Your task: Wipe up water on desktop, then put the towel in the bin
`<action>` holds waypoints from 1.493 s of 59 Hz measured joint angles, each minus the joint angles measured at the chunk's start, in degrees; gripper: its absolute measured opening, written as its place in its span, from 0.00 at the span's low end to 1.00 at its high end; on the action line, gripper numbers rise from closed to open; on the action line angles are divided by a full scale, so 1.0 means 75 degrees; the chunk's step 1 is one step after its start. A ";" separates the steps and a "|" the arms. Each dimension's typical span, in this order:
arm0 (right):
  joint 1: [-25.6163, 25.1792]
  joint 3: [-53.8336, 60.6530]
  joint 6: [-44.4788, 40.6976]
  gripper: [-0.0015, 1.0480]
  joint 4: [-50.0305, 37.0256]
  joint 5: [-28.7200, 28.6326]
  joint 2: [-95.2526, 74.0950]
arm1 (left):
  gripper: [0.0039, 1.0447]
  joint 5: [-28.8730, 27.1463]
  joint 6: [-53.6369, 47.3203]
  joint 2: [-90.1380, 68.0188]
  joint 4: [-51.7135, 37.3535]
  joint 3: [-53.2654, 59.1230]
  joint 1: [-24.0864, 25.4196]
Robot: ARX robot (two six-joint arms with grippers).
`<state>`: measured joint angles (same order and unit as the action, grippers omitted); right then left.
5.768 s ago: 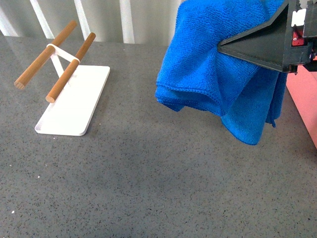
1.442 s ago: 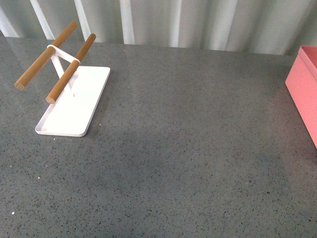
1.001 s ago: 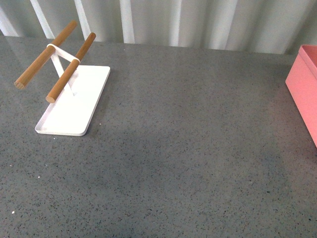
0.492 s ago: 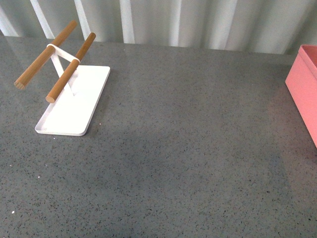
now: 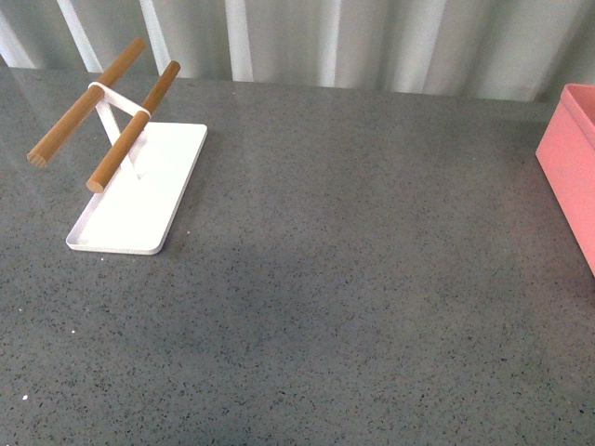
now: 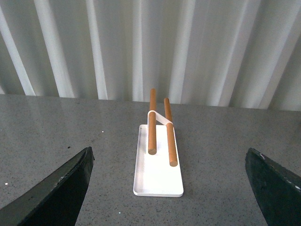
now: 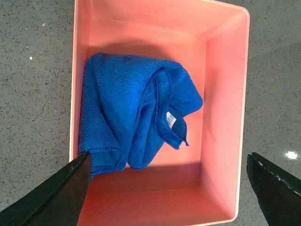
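Observation:
The blue towel [image 7: 134, 115] lies crumpled inside the salmon-pink bin [image 7: 225, 94], seen from above in the right wrist view. My right gripper [image 7: 169, 195] hangs open and empty above the bin, apart from the towel. In the front view only the bin's corner [image 5: 569, 172] shows at the right edge; the towel is hidden there and neither arm shows. The speckled grey desktop [image 5: 344, 279] looks dry. My left gripper [image 6: 174, 190] is open and empty over the desktop [image 6: 61, 132], facing the white tray.
A white tray [image 5: 139, 200] with two wooden bars [image 5: 112, 111] stands at the left of the desktop; it also shows in the left wrist view [image 6: 157, 176]. A ribbed white wall [image 5: 372, 42] runs along the desktop's far edge.
5.8 s ago my right gripper held the towel in the air left of the bin. Both have left the front view since. Nothing differs over the last 1.4 seconds.

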<state>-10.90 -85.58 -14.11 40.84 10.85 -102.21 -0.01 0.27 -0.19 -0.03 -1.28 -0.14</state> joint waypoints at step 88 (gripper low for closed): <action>0.1440 1.1188 0.1743 0.03 -1.0477 -0.1501 0.8434 | 0.94 0.0000 0.0000 0.0000 0.0000 0.0000 0.0000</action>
<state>-0.10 -1.67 -1.04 -37.74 -0.40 -38.96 -0.01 0.27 -0.19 -0.03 -1.28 -0.14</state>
